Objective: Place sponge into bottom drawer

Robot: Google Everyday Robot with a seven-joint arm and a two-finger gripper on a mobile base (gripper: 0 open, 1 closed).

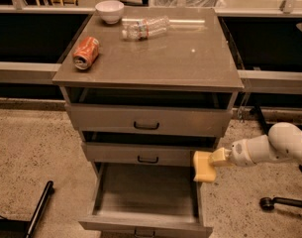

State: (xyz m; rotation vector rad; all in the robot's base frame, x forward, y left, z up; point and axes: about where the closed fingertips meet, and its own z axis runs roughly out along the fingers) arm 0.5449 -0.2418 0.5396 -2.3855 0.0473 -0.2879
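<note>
The bottom drawer (pixel 145 197) of the grey three-drawer cabinet is pulled wide open, and I see nothing on its flat floor. The pale yellow sponge (pixel 203 167) is held in my gripper (pixel 216 158), which reaches in from the right on a white arm. The sponge hangs above the drawer's right rear corner, just in front of the middle drawer's right end. My gripper is shut on the sponge.
On the cabinet top (pixel 155 58) lie an orange soda can (pixel 86 52) on its side, a clear plastic bottle (pixel 144 28) and a white bowl (pixel 109 11). A dark chair leg (pixel 39 209) lies at the lower left, a caster (pixel 269 202) at the right.
</note>
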